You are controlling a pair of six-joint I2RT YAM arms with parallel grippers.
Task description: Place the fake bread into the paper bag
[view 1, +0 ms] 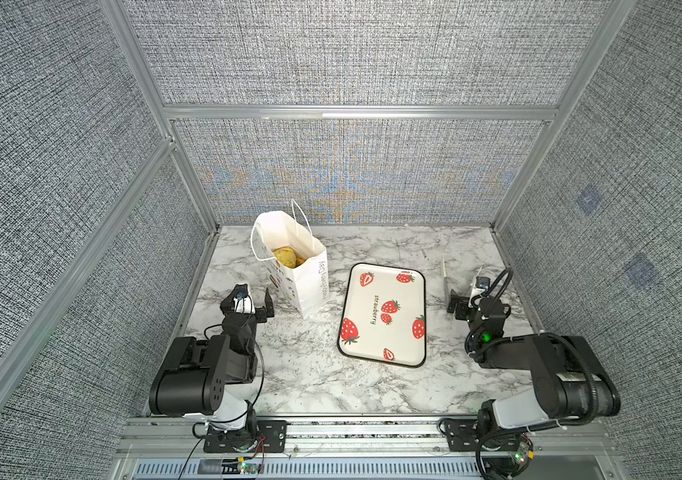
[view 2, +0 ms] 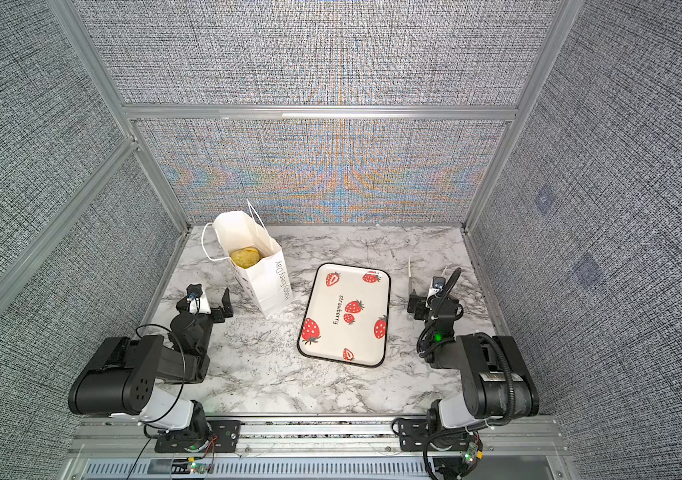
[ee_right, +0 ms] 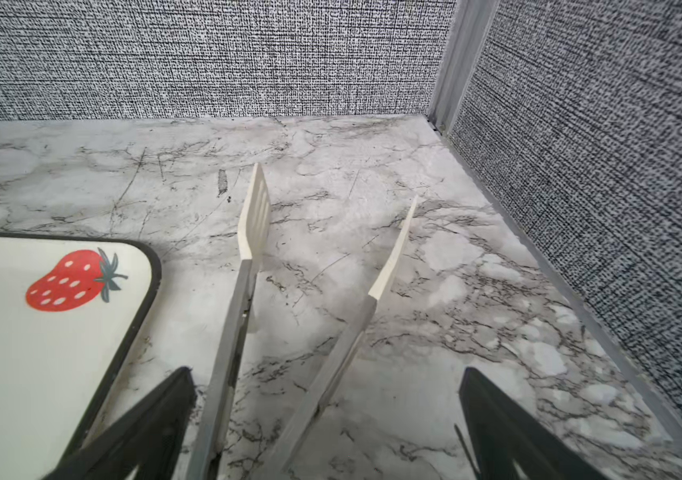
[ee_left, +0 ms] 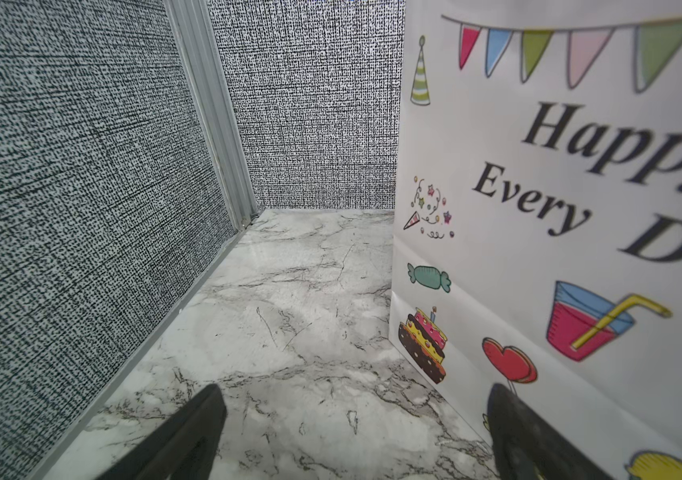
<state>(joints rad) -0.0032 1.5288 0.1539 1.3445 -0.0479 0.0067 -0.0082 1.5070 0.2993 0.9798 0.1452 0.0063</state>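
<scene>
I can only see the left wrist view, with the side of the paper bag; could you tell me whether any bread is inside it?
Observer: Yes, both top views show golden bread inside the open paper bag.
Operator: Thank you. Is there bread on the tray?
Observer: No, the strawberry tray is bare.
Operator: And the right gripper, please?
Observer: The right gripper is open, with white tongs between its jaws on the table.
</scene>
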